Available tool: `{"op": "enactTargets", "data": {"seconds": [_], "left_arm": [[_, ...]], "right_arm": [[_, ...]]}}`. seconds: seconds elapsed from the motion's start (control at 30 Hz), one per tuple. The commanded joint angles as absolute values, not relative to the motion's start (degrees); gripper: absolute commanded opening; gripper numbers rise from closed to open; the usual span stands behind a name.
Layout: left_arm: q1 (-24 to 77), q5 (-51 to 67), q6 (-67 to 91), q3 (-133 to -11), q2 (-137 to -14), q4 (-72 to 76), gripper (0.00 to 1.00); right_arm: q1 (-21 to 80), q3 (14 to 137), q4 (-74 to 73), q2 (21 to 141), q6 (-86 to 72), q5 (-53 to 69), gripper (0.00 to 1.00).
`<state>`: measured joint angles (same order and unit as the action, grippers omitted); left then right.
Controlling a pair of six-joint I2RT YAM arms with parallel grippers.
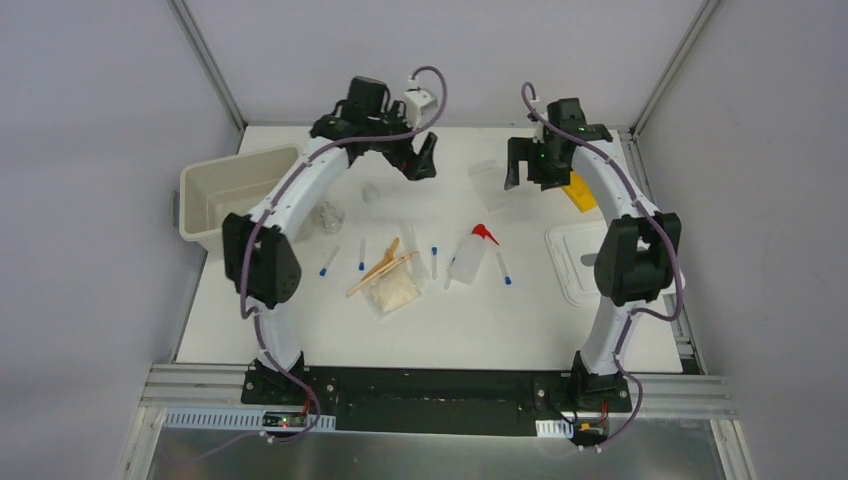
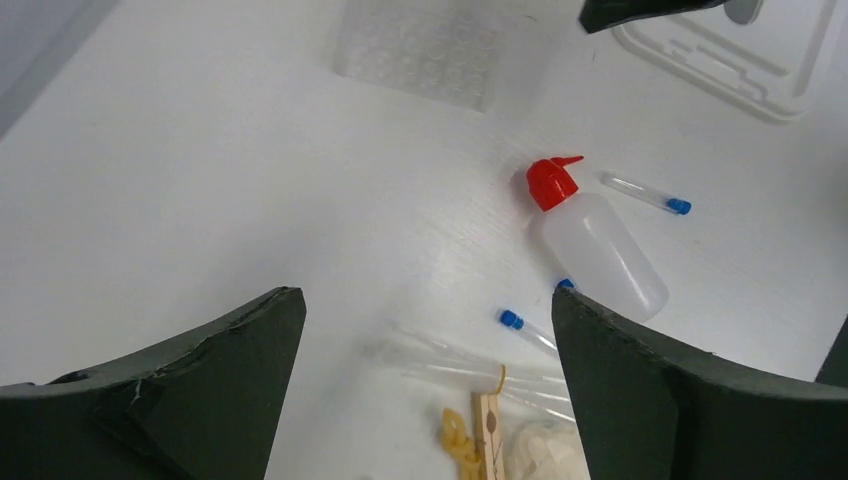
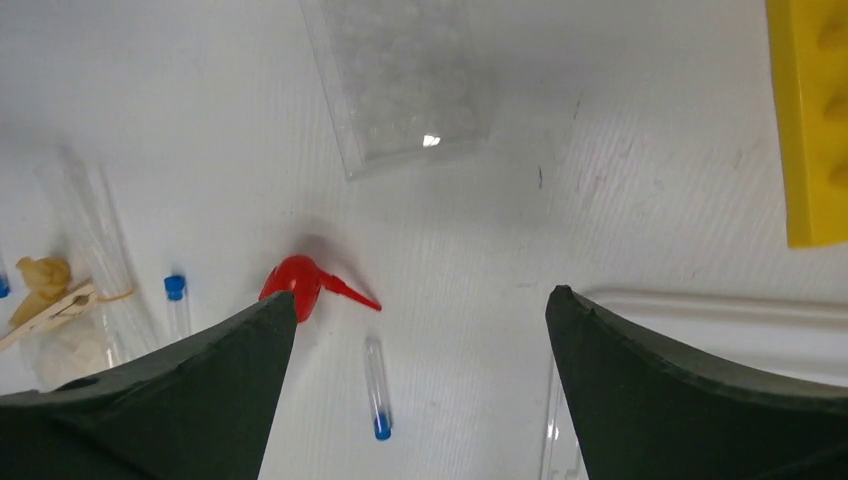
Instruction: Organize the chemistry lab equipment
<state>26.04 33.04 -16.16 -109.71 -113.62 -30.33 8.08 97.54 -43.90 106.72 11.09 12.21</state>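
Observation:
The clear squeeze bottle with red nozzle lies mid-table; it also shows in the left wrist view. Several blue-capped tubes lie around it, one to its right and one to its left. Wooden sticks rest on the beige packet. The clear beaker stands by the left arm. The yellow rack lies at the back right, partly hidden by the right arm. My left gripper and right gripper hover open and empty over the table's back.
A cream bin stands at the back left. Its white lid lies at the right, next to the right arm. A clear plastic tray lies flat between the two grippers.

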Motion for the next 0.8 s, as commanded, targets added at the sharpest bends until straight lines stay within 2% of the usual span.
{"op": "enactTargets", "data": {"seconds": [0.0,0.3,0.77], "left_arm": [[23.4,36.4,-11.4,-101.1,-99.5,-29.7,0.99],[22.2,35.3,-12.8,-90.6,-89.5,-30.5,0.99],[22.1,35.0,-11.5,-88.5,-88.6,-30.5,0.99]], "right_arm": [[12.1,105.9,-43.0,114.9,11.4,3.7,0.99],[16.8,117.1,-45.4,127.0,15.8,0.4,0.99],[18.4,124.8,-44.9,137.0,21.2,-4.7,0.99]]}}
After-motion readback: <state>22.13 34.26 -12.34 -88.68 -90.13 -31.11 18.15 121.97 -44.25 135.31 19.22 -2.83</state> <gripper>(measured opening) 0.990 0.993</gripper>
